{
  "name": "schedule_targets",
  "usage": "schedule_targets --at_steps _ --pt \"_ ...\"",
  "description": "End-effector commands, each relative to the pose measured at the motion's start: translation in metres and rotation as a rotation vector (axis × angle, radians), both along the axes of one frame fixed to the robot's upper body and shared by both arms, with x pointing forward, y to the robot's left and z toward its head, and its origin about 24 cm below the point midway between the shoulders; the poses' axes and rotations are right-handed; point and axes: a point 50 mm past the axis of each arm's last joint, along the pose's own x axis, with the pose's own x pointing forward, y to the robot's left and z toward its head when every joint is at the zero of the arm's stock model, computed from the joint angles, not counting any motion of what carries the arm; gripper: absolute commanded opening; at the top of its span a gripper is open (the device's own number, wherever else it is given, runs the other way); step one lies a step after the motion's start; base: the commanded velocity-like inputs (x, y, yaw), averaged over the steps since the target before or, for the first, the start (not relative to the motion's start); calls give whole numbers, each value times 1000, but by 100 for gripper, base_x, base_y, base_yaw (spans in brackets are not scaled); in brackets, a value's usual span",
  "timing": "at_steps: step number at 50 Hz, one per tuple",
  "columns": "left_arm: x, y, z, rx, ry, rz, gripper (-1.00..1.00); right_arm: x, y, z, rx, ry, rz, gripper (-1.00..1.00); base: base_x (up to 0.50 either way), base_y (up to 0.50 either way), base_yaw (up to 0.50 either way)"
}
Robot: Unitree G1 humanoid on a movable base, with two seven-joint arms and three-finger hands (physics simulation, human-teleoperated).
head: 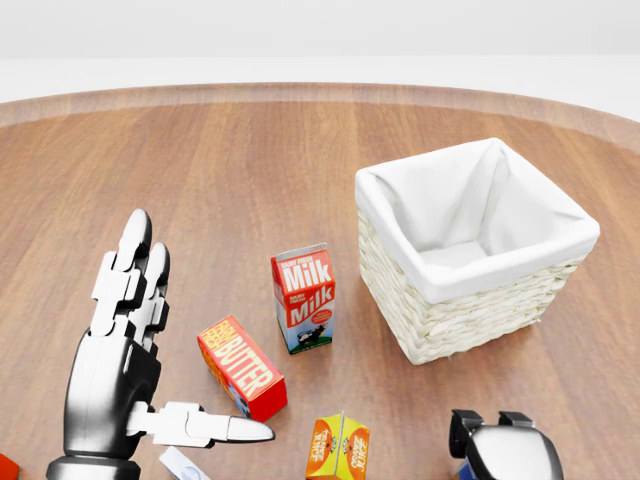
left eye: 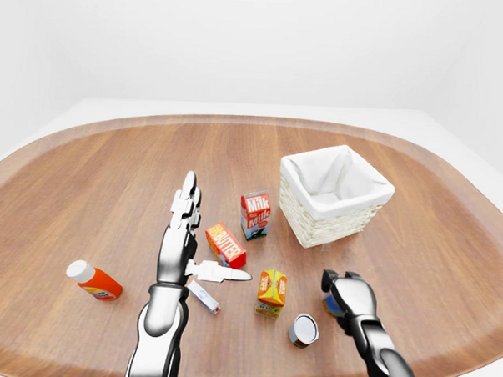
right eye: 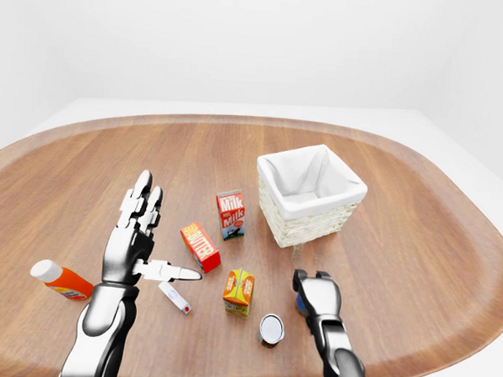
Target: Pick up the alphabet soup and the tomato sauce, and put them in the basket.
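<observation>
While the right robot hand (left eye: 340, 291) stood near the bottom right of the left-eye view, its fingers were curled down round a blue-labelled can (left eye: 331, 305), of which only a small part showed beside the palm. I cannot tell from the label whether this can was the alphabet soup or the tomato sauce. Just to its left, a second can (left eye: 304, 330) stood upright on the wooden surface (left eye: 110, 182), with its pale top in view; its label was not readable either.

A little further up and to the left, an orange juice carton (left eye: 272, 291) stood upright. Beside it, a small white tube (left eye: 203, 296) lay flat, close under the left robot hand (left eye: 182, 240). This hand was fully open, its long fingers stretched toward the top of the view and its thumb pointing to the right, and it held nothing. At the far left, an orange bottle (left eye: 93, 280) with a white cap lay on its side, well apart from the other things.

Further up, a red butter box (head: 241, 366) lay tilted near the thumb, and a milk carton (head: 303, 297) stood upright beyond it. Farthest was the woven basket (head: 470, 310) with a white cloth lining, and nothing showed inside it.
</observation>
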Motion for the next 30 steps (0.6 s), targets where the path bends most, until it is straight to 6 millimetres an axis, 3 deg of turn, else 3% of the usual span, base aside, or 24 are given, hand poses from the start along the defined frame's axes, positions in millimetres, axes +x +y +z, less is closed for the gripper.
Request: schedule_targets --at_steps 1,12,30 --pt "0 0 -2 20 8 1 100 1 0 3 9 -16 -8 -100 0 0 0" --pt "0 0 -4 20 9 1 100 -1 2 15 47 -38 -18 -100 0 0 0" --pt "0 0 -2 20 9 1 100 -3 -1 61 133 -121 -55 -100 0 0 0"
